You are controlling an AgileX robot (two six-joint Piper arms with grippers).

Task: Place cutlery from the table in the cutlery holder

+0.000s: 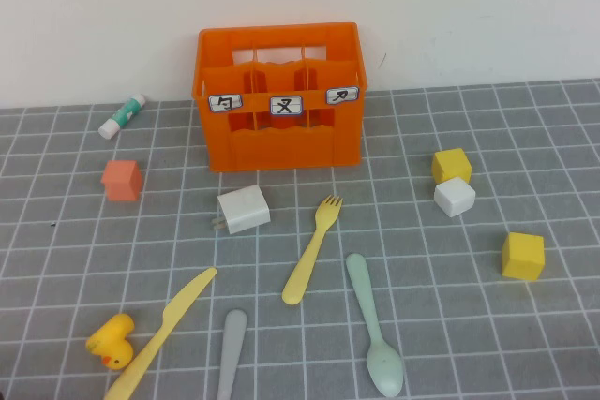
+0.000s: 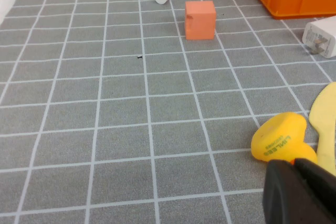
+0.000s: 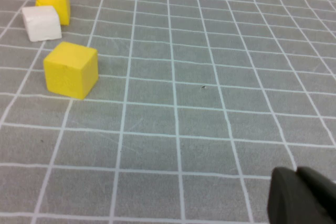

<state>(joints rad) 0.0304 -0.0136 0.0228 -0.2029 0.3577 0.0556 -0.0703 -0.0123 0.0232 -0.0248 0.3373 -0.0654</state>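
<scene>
Sitting low by the near edge, left gripper [image 2: 299, 192] and right gripper [image 3: 304, 198] have jaws shut, empty. Knife [image 1: 161, 333], grey utensil [image 1: 232, 355], spoon [image 1: 373, 334], fork [image 1: 313, 248] lie on the tabletop [image 1: 525, 344]; cutlery holder [image 1: 279, 96] waits at the back.

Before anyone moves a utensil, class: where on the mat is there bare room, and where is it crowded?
Bare: left of the orange cube; between the spoon and yellow cubes. Crowded: knife, grey utensil, fork, duck, charger before the cutlery holder. Left gripper and right gripper sit shut at the near edge.
</scene>
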